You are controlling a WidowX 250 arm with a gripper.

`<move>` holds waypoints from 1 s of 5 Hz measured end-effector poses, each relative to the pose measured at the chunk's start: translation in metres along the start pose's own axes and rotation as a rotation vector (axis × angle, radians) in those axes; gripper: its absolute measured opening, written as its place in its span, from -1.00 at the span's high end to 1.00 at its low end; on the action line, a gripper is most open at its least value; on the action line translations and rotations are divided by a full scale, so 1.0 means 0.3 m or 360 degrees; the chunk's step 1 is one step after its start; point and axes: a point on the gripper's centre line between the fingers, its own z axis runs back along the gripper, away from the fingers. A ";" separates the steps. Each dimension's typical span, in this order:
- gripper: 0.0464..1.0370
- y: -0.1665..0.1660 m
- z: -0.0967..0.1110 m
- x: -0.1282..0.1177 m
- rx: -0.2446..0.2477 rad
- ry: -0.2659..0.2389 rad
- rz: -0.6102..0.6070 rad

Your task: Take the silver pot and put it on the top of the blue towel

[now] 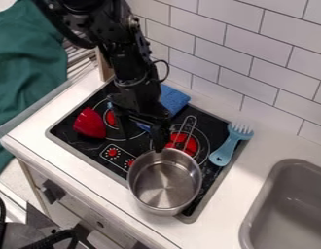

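Camera view: I can't tell if those fingers [161,137] are spread or pinching, but lifting the silver pot [164,185] off-centre could tip it short of the blue towel [173,100]

Lighting bright, fairly even; source out of frame, direction uncertain. White counter [242,194] and wall tiles [241,56] pale, shadows soft. Pot [164,185]: bright streaks across inner base, glints along rim. Stovetop [77,142] dark. Arm [127,63] near black, small highlights. Sink [290,214]: inner wall shaded. Green cloth [26,63]: darker in folds. Cabinet front [82,206] dimmer than countertop.
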 end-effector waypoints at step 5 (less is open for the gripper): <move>-0.81 0.003 -0.088 -0.004 -0.0061 0.0134 -0.0052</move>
